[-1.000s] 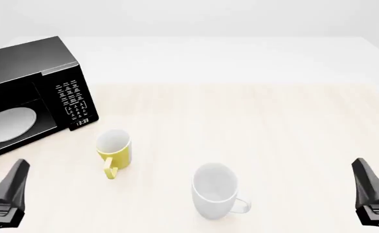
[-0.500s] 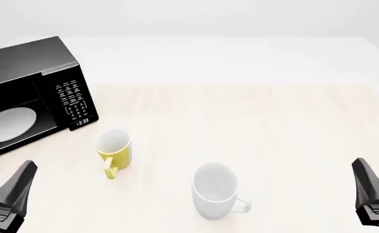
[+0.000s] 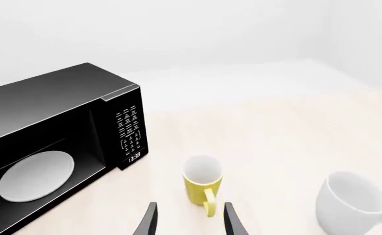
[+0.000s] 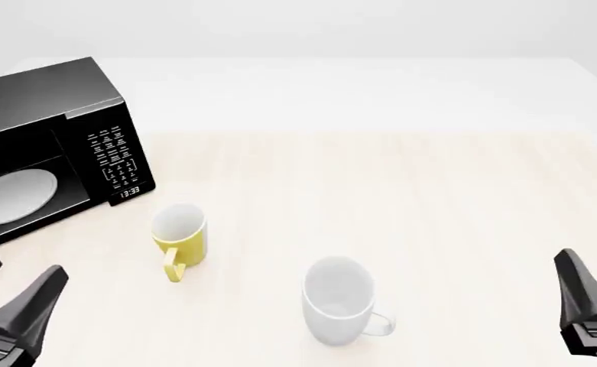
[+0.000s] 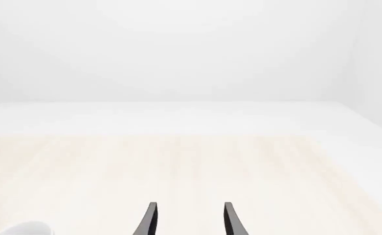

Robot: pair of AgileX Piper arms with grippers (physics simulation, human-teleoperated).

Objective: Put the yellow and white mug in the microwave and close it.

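The yellow mug [image 4: 180, 237] stands upright on the bench [image 4: 400, 191], just near and to the right of the microwave [image 4: 48, 149], its handle pointing toward the near edge. The microwave sits at the far left with its cavity in view and the white plate [image 4: 13, 196] showing inside; the door itself cannot be made out. A white mug [image 4: 339, 300] stands further right and nearer, well apart from the yellow one.

The left tool [image 3: 189, 220] hangs low at the near left with its fingers apart and nothing between them. The right tool [image 5: 187, 218] hangs at the near right, fingers likewise apart and empty.

The step in hand looks like the left arm's reach for the yellow mug. To do it well, the tool should come in lined up on the mug's body or rim wall, clear of the handle, and close only once the fingers straddle it, so the mug is not tipped or nudged toward the microwave.

The left wrist view shows the yellow mug almost straight ahead between the fingers, an alignment the front view does not reveal. The front view alone shows both arms together. The right wrist view shows mostly bare bench, with only a sliver of something white at its edge.
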